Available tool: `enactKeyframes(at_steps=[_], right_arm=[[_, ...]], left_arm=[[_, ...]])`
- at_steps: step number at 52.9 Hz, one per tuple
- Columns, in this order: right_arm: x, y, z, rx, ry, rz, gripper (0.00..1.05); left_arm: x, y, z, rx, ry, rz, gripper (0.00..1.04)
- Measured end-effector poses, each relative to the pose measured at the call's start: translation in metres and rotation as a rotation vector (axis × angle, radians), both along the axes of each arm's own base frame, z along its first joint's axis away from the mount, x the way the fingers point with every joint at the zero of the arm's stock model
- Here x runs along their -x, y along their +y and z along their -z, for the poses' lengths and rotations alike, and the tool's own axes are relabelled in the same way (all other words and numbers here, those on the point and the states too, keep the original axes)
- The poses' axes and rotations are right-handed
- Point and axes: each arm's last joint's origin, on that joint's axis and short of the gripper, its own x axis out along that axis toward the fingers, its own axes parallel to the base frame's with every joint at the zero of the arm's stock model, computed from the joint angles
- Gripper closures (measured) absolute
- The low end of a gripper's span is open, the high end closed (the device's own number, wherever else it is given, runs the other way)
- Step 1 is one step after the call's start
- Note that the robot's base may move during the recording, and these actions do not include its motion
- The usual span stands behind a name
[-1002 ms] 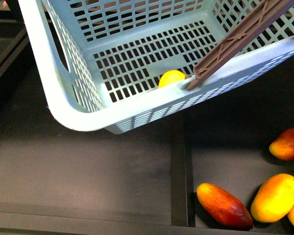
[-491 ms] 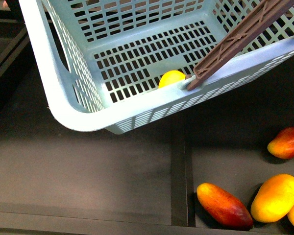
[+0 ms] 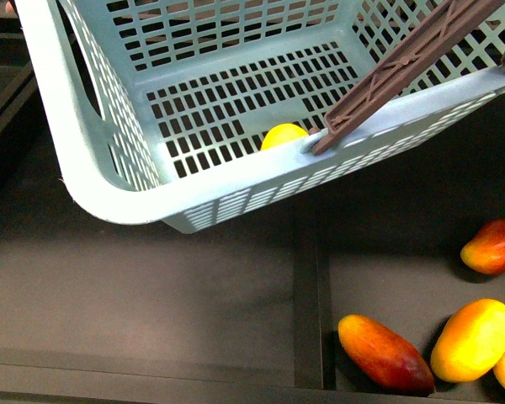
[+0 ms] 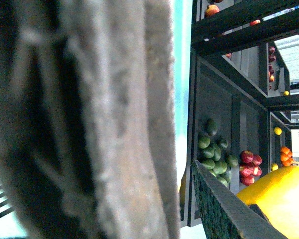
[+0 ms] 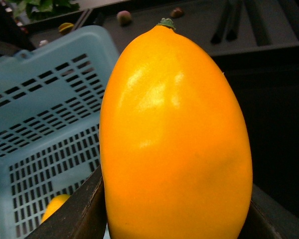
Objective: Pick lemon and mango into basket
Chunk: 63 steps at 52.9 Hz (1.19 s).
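And here's the picture: the basket (image 3: 236, 175) is up off the shelf (image 3: 151, 295), hanging at a tilt from its brown handle (image 3: 404, 67), one corner dipping low toward the camera. By the look of it, that tilt is why the lemon (image 3: 284, 135) sits where it does, down on the slotted floor, tucked against the near wall right by the handle's hinge. So the lemon is in.

Over to the left wrist view, and it's almost all handle, blurred and very close, running across where the left gripper (image 4: 149, 219) should close. One dark finger (image 4: 224, 211) shows beside it with a strip of aqua between. The handle seems to lie between the jaws, which would explain the basket hanging in the air, but how far the left gripper is closed cannot be told from here.

Now the right side: the right gripper (image 5: 175, 224) is clamped on a big orange-yellow mango (image 5: 174, 134), dark fingers (image 5: 79, 209) pressing its lower flanks, stem end pointing away. It's carried beside the basket's open top, with the lemon visible below on the basket floor. The basket looks to be held out to receive it.

Down on the shelf, right of the divider, more mangoes (image 3: 473, 339) lie loose, red and yellow, well clear of the basket.

The next call, likely: bring the mango over the rim, then release.
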Motion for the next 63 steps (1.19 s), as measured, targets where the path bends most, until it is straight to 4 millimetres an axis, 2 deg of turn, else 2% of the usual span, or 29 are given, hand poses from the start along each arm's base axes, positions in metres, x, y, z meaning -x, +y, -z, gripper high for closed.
enactKeyframes(at_steps=[8,13,21,36,41,43,48,56,63], right_arm=[[-0.009,0.041,-0.001,0.030,-0.024,-0.047,0.51],[-0.018,0.060,0.002,0.048,-0.026,-0.060,0.51],[-0.038,0.074,0.011,0.071,-0.009,-0.030,0.51],[-0.080,0.084,0.032,0.041,0.054,0.035,0.51],[-0.088,0.088,0.037,0.027,0.068,0.039,0.51],[-0.090,0.090,0.039,0.023,0.074,0.034,0.47],[-0.091,0.092,0.040,0.012,0.074,0.029,0.27],[-0.087,0.086,0.033,-0.007,0.053,0.042,0.08],[-0.060,0.058,0.018,-0.024,0.000,0.095,0.09]], left_arm=[[0.000,0.000,0.000,-0.001,-0.001,-0.001,0.78],[0.000,0.000,0.000,0.000,0.000,0.000,0.78],[0.000,0.000,0.000,0.000,0.000,0.001,0.78],[0.000,0.000,0.000,0.000,0.000,0.001,0.78],[0.000,0.000,0.000,0.000,0.000,0.001,0.78],[0.000,0.000,0.000,0.000,0.000,0.001,0.78],[0.000,0.000,0.000,0.000,0.000,-0.001,0.78],[0.000,0.000,0.000,0.001,0.000,0.006,0.78],[-0.001,-0.001,0.002,0.001,0.008,-0.002,0.78]])
